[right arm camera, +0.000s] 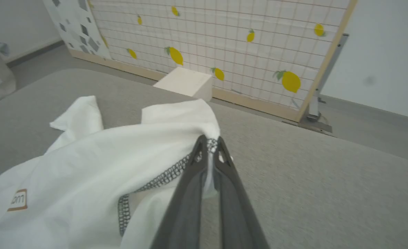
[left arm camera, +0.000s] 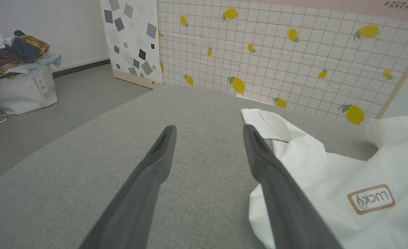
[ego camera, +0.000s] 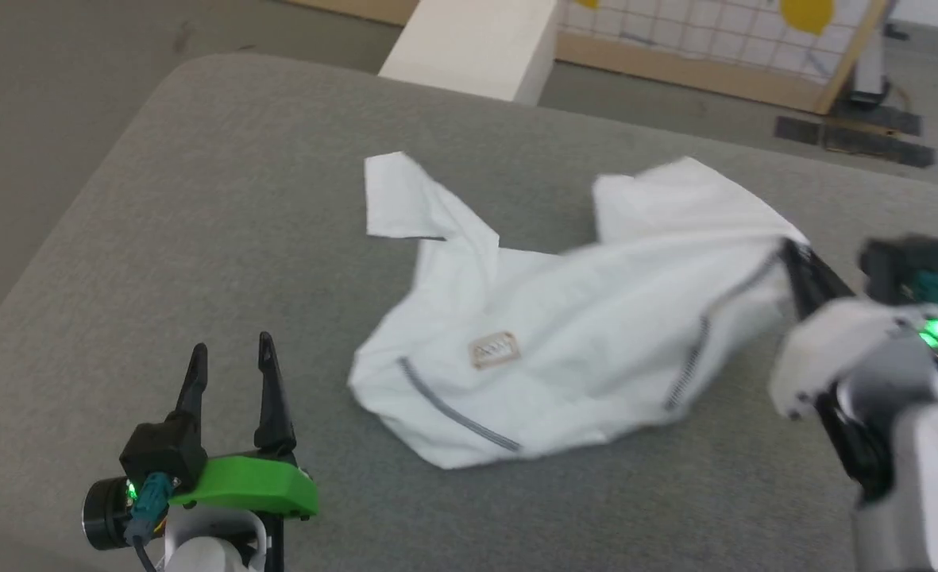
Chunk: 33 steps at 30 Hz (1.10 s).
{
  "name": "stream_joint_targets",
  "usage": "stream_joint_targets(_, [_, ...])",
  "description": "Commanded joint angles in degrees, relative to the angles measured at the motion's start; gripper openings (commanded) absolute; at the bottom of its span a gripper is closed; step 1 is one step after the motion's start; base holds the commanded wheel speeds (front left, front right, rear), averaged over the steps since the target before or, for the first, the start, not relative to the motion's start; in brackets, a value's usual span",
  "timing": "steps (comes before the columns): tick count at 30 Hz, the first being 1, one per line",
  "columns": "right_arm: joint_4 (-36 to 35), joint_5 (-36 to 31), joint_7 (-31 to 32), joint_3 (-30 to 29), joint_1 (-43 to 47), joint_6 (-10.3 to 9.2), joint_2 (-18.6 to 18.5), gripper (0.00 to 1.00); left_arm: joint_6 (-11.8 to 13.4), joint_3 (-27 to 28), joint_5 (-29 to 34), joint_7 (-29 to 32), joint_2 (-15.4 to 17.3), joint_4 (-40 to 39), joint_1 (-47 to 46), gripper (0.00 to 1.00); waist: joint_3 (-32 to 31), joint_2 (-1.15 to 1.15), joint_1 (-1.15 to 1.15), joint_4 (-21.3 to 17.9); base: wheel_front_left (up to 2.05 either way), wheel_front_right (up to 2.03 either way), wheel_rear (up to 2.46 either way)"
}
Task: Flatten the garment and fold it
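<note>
Right wrist view shows the right claw [right arm camera: 210,143] pinched narrow on the garment [right arm camera: 103,155], its tips clamping a bunch of white cloth beside the dark zigzag seam [right arm camera: 162,176]. The fabric there is lifted and drawn taut.

The head view blurs that grip but shows the whole garment, crumpled near the middle of the tabletop [ego camera: 198,199], with one sleeve lying toward the far side. In that view the left claw [ego camera: 232,345] stands spread wide and holds nothing, apart from the garment over bare surface. The left wrist view puts the garment's edge just beside that claw's finger and lets the LUCKY patch [left arm camera: 370,199] be read.

The tabletop is covered in grey woven fabric and has a rounded far-left corner. Past its far edge stand a white box [ego camera: 476,44] and a lemon-printed screen [left arm camera: 276,52]. A basket [left arm camera: 20,90] heaped with clothes sits on the grey floor. Bare surface lies open left of the garment, along the near side and beyond the right claw.
</note>
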Motion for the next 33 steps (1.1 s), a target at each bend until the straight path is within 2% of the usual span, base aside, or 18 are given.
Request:
stream_joint_targets(1, [-3.02,-1.10,1.24,-1.51,3.42,-0.08,-0.09,0.00,-0.41,0.19,0.86,-0.20,-0.12,-0.07,0.40,1.00,-2.70,0.66,0.00,-4.10,0.00,0.00,0.00])
stream_joint_targets(7, [-13.10,0.93,7.84,-10.01,16.93,-0.08,-0.09,0.00,-1.30,0.04,1.54,-0.20,-0.13,0.40,0.47,1.00,-3.23,0.66,0.00,-7.61,0.00,0.00,0.00])
stream_joint_targets(10, [-12.61,3.77,10.45,-13.74,22.47,-0.08,-0.09,0.00,-1.73,-0.28,1.67,-0.21,-0.13,0.86,0.46,1.00,-3.19,0.66,0.00,-9.03,0.00,0.00,0.00])
stream_joint_targets(14, [-8.39,6.57,11.64,-14.03,26.31,-0.08,-0.09,0.00,-2.25,-0.98,1.75,-0.21,-0.14,1.74,0.27,1.00,-3.07,0.66,0.00,-10.81,0.00,0.00,0.00])
stream_joint_targets(15, [-7.27,6.96,11.39,-13.93,26.69,-0.08,-0.09,0.10,-2.40,-1.27,1.79,-0.21,-0.14,2.10,0.17,1.00,-3.09,0.66,0.00,-11.27,0.00,0.00,0.00])
stream_joint_targets(16, [-6.76,6.82,10.60,-13.68,26.74,-0.08,-0.09,0.44,-2.50,-1.49,1.75,-0.21,-0.14,2.44,0.12,1.00,-3.13,0.66,0.00,-11.70,0.00,0.00,0.00])
stream_joint_targets(17, [-6.23,6.93,9.13,-13.67,26.50,-0.08,-0.09,1.00,-2.59,-1.80,1.73,-0.21,-0.14,2.94,0.08,1.00,-3.20,0.66,0.00,-12.24,0.00,0.00,0.00])
stream_joint_targets(22, [-5.89,5.08,-1.08,-12.20,24.45,-0.08,-0.09,1.00,-2.79,-4.28,0.88,0.91,-0.14,6.35,-1.15,1.00,-3.58,0.66,0.00,-14.39,0.00,0.00,0.00])
stream_joint_targets(23, [-6.07,3.92,-4.69,-10.76,24.04,-0.08,-0.09,1.00,-2.43,-5.55,0.24,3.06,-0.14,8.08,-2.54,1.00,-3.66,0.66,0.00,-15.13,0.00,0.00,0.00])
stream_joint_targets(25, [-6.15,2.88,-7.85,-9.67,23.59,-0.08,-0.09,1.00,-1.72,-6.92,-0.08,6.21,-0.14,10.29,-4.46,1.00,-3.74,0.66,0.00,-15.82,0.00,0.00,0.00])
stream_joint_targets(28, [-6.04,2.48,-10.65,-8.12,23.04,-0.08,-0.09,1.00,-0.62,-8.85,0.19,12.04,-0.14,14.48,-8.48,1.00,-3.71,0.66,0.00,-16.89,0.00,0.00,0.00])
stream_joint_targets(30, [-5.90,2.24,-11.04,-6.45,22.68,-0.08,-0.09,1.00,0.12,-10.02,1.07,18.00,-0.13,19.19,-13.00,1.00,-3.46,0.66,0.00,-17.92,0.00,0.00,0.00])
stream_joint_targets(33, [-6.20,2.47,-10.60,-4.48,22.31,-0.08,-0.09,1.00,0.26,-10.30,1.02,23.67,0.06,24.63,-17.99,1.00,-2.96,0.66,0.00,-19.13,0.00,0.00,0.00])
